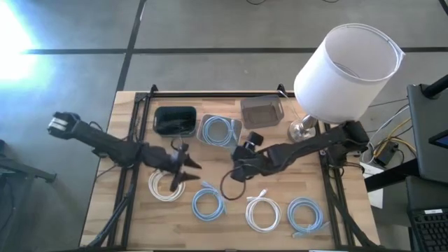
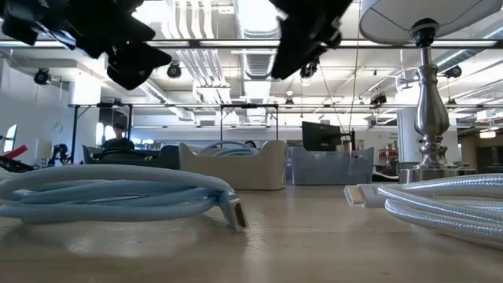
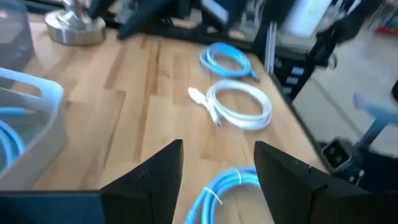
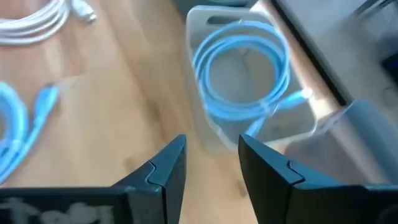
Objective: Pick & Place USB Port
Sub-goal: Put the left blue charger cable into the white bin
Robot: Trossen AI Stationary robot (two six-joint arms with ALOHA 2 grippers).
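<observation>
Ahead of my right gripper [image 4: 211, 163], fingers apart and empty, a clear bin [image 4: 214, 134] holds a coiled blue cable [image 4: 242, 74]. My left gripper [image 3: 217, 171] hovers open above a white cable [image 1: 165, 185]. The overhead and low views show the black tray [image 1: 174, 120].

Across the back of the desk [image 1: 133, 210] you find three bins in a row: one bin [image 1: 174, 120] at left, a middle bin [image 1: 220, 131] holding a coiled cable [image 1: 221, 131], and a third bin [image 1: 262, 110] at right. A lamp [image 1: 341, 66] stands at the back right corner. Nearer you, four coils lie in a row along the front: from left, coil one [image 1: 164, 185], coil two [image 1: 208, 202], coil three [image 1: 263, 212], coil four [image 1: 306, 214].
</observation>
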